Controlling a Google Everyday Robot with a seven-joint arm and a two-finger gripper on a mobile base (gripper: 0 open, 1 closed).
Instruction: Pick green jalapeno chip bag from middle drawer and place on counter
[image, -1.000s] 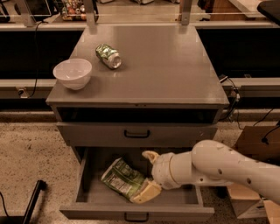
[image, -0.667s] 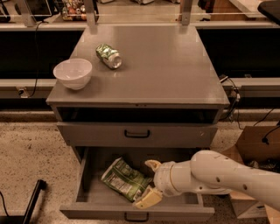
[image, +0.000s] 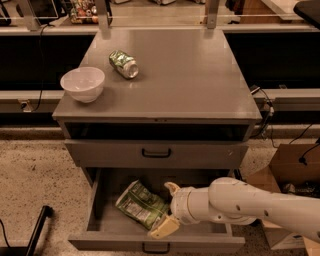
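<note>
The green jalapeno chip bag (image: 140, 204) lies crinkled on the floor of the open middle drawer (image: 106, 222), left of centre. My gripper (image: 168, 208) is inside the drawer at the bag's right edge. It is open, with one tan fingertip (image: 171, 188) behind the bag's end and the other (image: 164, 228) in front of it. The white arm reaches in from the right and hides the drawer's right half. The counter (image: 190, 80) is the grey cabinet top above.
A white bowl (image: 82, 83) and a green-and-silver can (image: 123, 64) on its side sit on the counter's left part. A shallower drawer (image: 156, 153) above is shut. A cardboard box (image: 287, 172) stands on the floor at the right, and a black bar (image: 35, 235) at the lower left.
My gripper has sunk a little lower into the drawer, and the arm has dropped with it. The bag has not moved.
</note>
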